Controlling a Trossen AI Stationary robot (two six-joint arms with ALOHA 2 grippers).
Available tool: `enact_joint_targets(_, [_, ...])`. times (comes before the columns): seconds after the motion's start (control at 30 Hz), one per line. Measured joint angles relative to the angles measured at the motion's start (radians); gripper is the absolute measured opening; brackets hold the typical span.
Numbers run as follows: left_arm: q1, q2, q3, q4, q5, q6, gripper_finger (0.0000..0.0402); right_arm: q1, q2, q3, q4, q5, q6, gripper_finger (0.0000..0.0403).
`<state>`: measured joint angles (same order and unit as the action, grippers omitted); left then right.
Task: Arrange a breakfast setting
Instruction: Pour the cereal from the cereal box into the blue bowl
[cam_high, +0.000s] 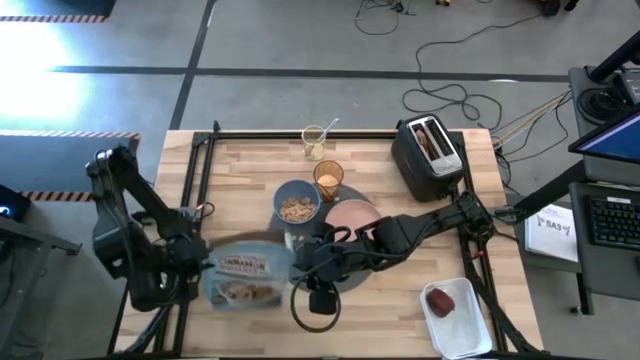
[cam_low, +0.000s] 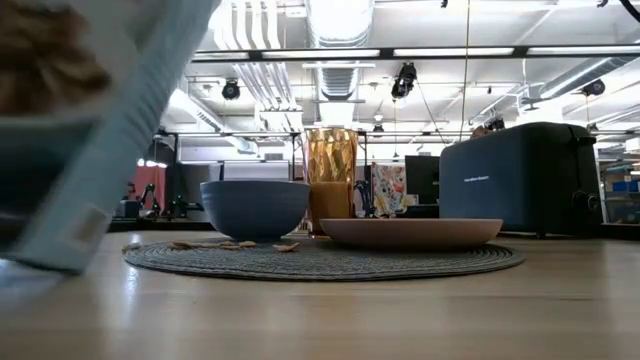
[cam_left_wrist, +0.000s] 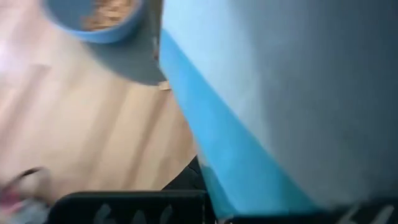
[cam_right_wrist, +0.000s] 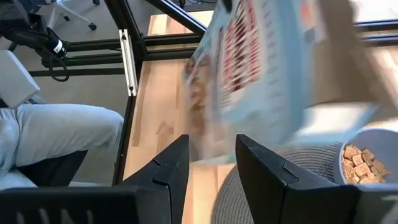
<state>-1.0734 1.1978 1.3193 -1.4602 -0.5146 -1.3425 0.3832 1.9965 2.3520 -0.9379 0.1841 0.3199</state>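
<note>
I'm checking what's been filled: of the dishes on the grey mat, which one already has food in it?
The small blue bowl holds cereal pieces. The pink plate beside it on the dark-grey mat is bare, but the amber tumbler behind them has a drink in it.

bowl (cam_high: 296, 202) and plate (cam_high: 352, 216) on mat (cam_low: 320, 260) | tumbler (cam_high: 328, 178) behind | apple (cam_high: 440, 302) in tray (cam_high: 462, 328)

The blue bowl (cam_high: 296, 203), full of cereal, sits on the grey mat (cam_high: 345, 272). Just beside it toward the toaster (cam_high: 428, 150) stands the amber tumbler (cam_high: 328, 178), with the pink plate (cam_high: 352, 215) alongside. Near the bowl's other side, the left claw (cam_high: 200, 268) holds a light-blue cereal box (cam_high: 246, 277).
</note>
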Motion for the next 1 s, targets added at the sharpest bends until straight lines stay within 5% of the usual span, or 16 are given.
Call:
enact_joint_targets(0.07, [-0.007,0.048,0.06,-0.116,-0.006,-0.052,0.0,0.0,0.0,0.0,0.0,0.0,0.006,0.0121])
enact_joint_targets(0.37, [-0.013,0.168,0.012,-0.106,0.028,-0.154,0.0001,-0.003,0.0,0.0,-0.001,0.0,0.007,0.0117])
enact_joint_targets(0.67, [-0.018,0.209,0.01,-0.1,0.364,-0.198,0.0002,-0.011,0.001,0.001,-0.001,0.001,0.024,0.0109])
enact_joint_targets(1.0, [-0.033,0.31,0.226,-0.075,0.251,-0.103,0.0,-0.018,0.003,0.001,0.0,0.002,0.021,0.0108])
